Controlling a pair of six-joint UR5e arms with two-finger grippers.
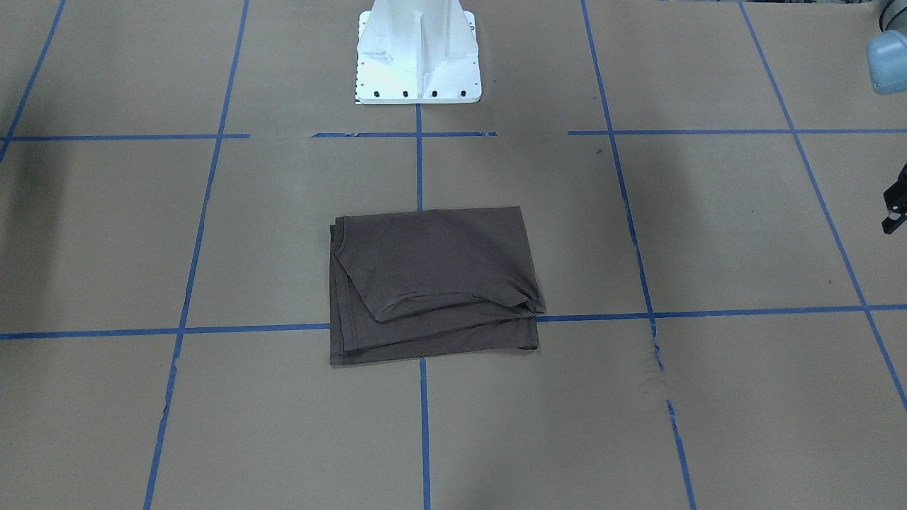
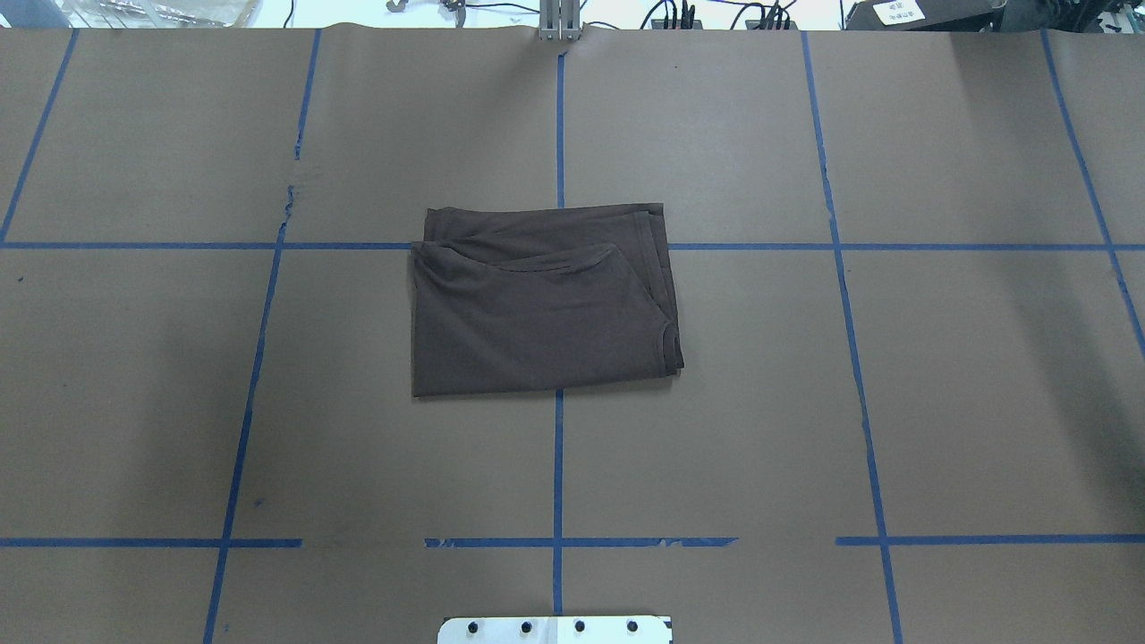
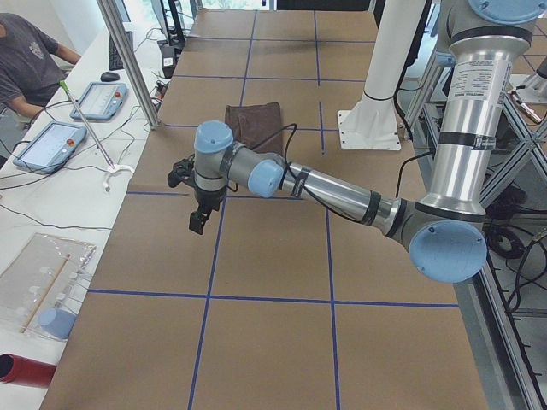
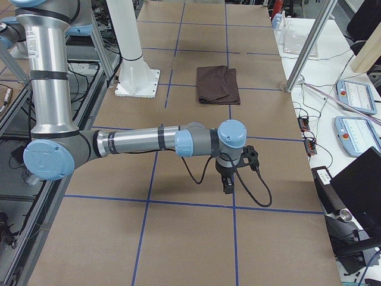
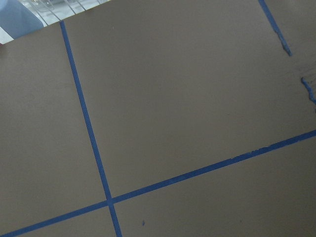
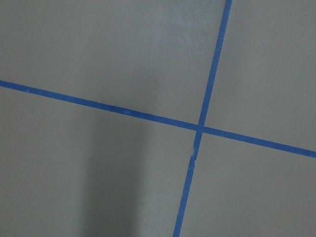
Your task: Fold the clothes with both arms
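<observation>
The dark brown-grey T-shirt lies folded into a flat rectangle at the middle of the table, also in the overhead view. No gripper touches it. My left gripper hangs above bare table far off to the robot's left of the shirt. Only a black sliver of it shows at the front view's right edge, so I cannot tell if it is open. My right gripper hangs above bare table far from the shirt. I cannot tell if it is open. Both wrist views show mostly brown paper and blue tape.
The white pedestal base stands behind the shirt on the robot's side. Blue tape lines grid the brown table cover. A metal post and a side desk with tablets and a seated person flank the table.
</observation>
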